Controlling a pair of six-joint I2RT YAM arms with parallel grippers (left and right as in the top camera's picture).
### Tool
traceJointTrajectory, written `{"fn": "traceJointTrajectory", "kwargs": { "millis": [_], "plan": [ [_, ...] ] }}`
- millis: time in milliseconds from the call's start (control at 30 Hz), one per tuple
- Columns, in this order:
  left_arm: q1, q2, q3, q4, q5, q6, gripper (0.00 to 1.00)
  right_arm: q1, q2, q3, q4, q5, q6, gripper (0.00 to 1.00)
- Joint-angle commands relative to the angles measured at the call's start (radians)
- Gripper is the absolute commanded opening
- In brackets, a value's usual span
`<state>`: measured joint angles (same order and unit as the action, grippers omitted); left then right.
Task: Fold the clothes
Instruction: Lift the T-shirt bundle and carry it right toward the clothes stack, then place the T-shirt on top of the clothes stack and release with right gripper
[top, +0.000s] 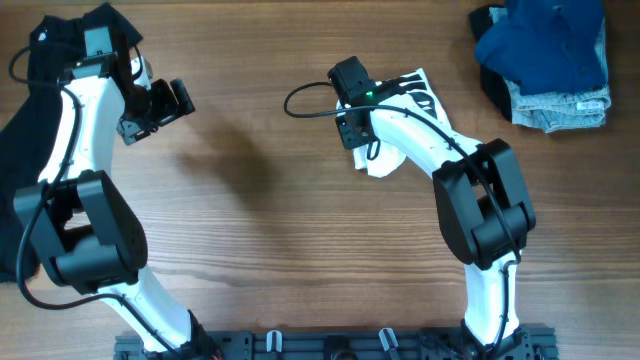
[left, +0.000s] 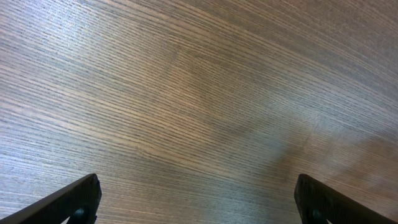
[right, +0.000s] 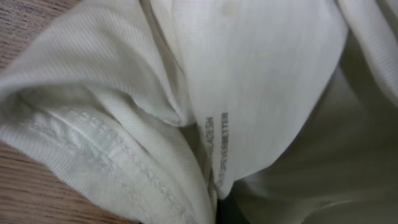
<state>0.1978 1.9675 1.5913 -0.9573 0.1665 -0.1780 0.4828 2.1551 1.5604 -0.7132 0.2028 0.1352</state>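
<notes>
The white T-shirt lies bunched up under my right arm at the middle of the table. Some of its black lettering shows beside the arm. My right gripper is down in the bunch. The right wrist view is filled with the shirt's folds, hem and a small printed label. The fabric gathers to a pinch at the bottom middle, and the fingers themselves are covered. My left gripper is open and empty above bare wood at the far left, its fingertips wide apart in the left wrist view.
A long black garment lies at the back left corner and down the left edge. A pile of navy-blue and pale denim pieces sits at the back right. The wooden table lies between the arms.
</notes>
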Motion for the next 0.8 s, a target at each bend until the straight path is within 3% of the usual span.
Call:
{"fn": "traceJointTrajectory", "kwargs": {
  "millis": [0,233,400,767],
  "plan": [
    [0.0,0.016,-0.008,0.0,0.012,0.013,1.0,-0.013,-0.031,0.032,-0.012,0.035,0.021,0.04],
    [0.0,0.016,-0.008,0.0,0.012,0.013,1.0,-0.074,-0.188,0.163,-0.106,0.0,-0.167,0.04],
    [0.0,0.016,-0.008,0.001,0.012,0.013,1.0,-0.163,-0.304,0.259,-0.138,0.0,-0.221,0.04],
    [0.0,0.016,-0.008,0.001,0.012,0.013,1.0,-0.435,-0.392,0.274,0.109,0.085,-0.447,0.04]
  ]
}}
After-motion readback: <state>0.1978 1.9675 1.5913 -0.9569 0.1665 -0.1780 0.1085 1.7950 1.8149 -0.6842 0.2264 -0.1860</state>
